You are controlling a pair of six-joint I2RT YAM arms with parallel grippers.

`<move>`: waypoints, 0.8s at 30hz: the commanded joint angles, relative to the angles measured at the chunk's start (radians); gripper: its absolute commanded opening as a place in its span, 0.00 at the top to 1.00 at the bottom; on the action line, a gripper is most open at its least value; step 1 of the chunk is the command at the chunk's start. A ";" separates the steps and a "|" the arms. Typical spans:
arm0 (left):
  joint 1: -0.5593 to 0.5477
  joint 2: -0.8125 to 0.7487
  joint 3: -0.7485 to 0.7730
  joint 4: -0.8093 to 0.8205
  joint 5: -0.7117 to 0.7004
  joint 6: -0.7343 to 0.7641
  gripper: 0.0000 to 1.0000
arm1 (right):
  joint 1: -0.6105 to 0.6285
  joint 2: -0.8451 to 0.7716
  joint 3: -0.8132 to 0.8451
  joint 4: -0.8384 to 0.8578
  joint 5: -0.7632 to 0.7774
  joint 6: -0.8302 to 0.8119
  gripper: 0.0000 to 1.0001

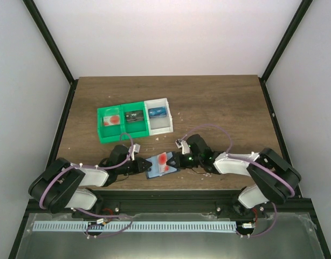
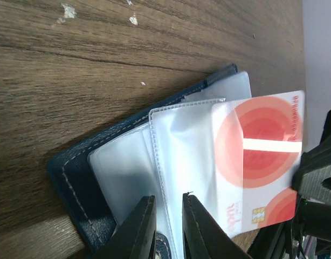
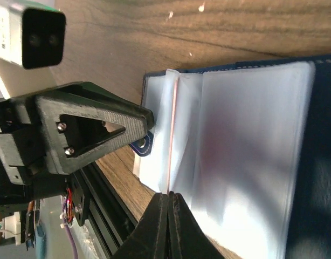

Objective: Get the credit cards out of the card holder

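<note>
The blue card holder [image 1: 154,167] lies open near the table's front edge, its clear pockets [image 2: 181,145] facing up. A red-and-white credit card [image 2: 262,156] sticks halfway out of one pocket toward the right. My right gripper [image 3: 169,195] is shut on that card's thin edge [image 3: 171,135]. My left gripper [image 2: 169,200] is at the seam of a clear pocket at the holder's near side, jaws almost together. In the top view the left gripper [image 1: 143,165] and right gripper [image 1: 175,161] flank the holder. Three more credit cards lie in a tray: red-spotted [image 1: 111,120], dark [image 1: 134,115], blue [image 1: 157,112].
The green-and-white three-compartment tray [image 1: 103,137] stands behind the holder, left of centre. A black frame rail [image 1: 165,195] runs along the table's front edge just below the arms. Small white crumbs [image 2: 68,11] dot the wood.
</note>
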State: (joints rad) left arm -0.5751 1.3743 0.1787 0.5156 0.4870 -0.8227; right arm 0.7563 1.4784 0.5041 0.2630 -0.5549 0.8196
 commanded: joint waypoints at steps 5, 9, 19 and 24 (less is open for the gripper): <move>-0.003 0.034 -0.026 -0.041 -0.009 0.004 0.82 | -0.022 -0.125 0.018 -0.139 0.150 -0.042 0.99; -0.003 0.002 -0.025 -0.024 0.028 -0.027 0.79 | -0.028 -0.192 0.014 -0.169 0.198 -0.029 0.99; -0.003 -0.305 0.081 -0.103 0.068 -0.166 0.53 | -0.029 -0.387 0.007 -0.093 0.221 0.118 1.00; -0.002 -0.383 0.070 0.037 0.110 -0.285 0.45 | -0.029 -0.401 0.007 0.030 0.153 0.221 1.00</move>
State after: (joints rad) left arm -0.5755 1.0279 0.2478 0.4469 0.5522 -0.9936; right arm 0.7341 1.0855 0.5041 0.1780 -0.3630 0.9367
